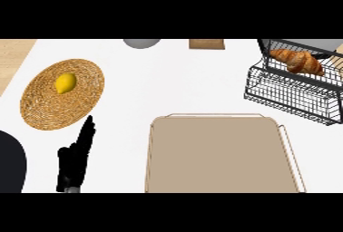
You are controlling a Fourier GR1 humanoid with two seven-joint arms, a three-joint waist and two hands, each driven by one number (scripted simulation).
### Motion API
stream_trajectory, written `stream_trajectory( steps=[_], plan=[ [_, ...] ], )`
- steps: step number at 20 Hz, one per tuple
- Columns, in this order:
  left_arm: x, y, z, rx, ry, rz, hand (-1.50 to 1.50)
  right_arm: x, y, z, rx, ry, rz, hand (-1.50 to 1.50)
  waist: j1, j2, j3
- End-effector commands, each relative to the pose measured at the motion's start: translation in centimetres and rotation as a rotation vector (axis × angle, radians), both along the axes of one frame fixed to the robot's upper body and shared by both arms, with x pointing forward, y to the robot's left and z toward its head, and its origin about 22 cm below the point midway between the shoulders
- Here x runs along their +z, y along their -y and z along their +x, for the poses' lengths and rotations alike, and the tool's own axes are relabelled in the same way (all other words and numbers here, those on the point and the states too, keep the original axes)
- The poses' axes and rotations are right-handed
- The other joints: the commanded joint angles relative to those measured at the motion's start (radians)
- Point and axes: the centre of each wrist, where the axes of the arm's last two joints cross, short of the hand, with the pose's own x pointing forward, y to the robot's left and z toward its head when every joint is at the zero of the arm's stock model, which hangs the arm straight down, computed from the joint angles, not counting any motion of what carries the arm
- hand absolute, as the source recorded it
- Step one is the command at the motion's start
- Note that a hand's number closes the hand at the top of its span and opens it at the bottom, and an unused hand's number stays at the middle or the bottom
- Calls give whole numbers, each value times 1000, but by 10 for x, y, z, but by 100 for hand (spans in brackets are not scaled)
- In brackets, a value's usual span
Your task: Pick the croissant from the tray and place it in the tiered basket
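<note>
The croissant (298, 61) already lies in the upper tier of the tiered basket (295, 97) at far right, and the tray (218, 156) sits bare. The left hand (77, 156) rests open, holding nothing, at near left. The placing looks done; nothing more seems needed.

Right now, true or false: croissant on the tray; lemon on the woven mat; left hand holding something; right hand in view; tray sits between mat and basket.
1. The golden-brown croissant lies on the flat beige tray. False: it sits in the upper tier of the black wire tiered basket.
2. The yellow lemon rests on the round woven straw mat. True.
3. The black left hand holds something. False: its fingers are straight and it holds nothing.
4. The right hand is in view. False: it does not show.
5. The tray lies between mat and basket. True.
</note>
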Motion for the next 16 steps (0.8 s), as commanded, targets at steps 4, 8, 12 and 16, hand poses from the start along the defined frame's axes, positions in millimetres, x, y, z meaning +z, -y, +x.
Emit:
stream_trajectory(
  steps=[4, 8, 12, 16],
  plan=[
    [-7, 2, -1, 12, -41, 2, 0, 35, 79, -57, -314, 77, 73, -150, -12, 3, -3],
    [-6, 1, 1, 19, -31, 0, 0, 52, 129, -108, -368, 87, 112, -150, -11, 3, -2],
    [-10, 1, -9, 3, -41, -29, 0, 60, 174, -171, -383, 86, 123, -150, -9, 7, 0],
    [-17, -4, -16, 42, -31, -6, 0, 47, 200, -226, -359, 73, 125, -150, -27, 4, 2]
  ],
)
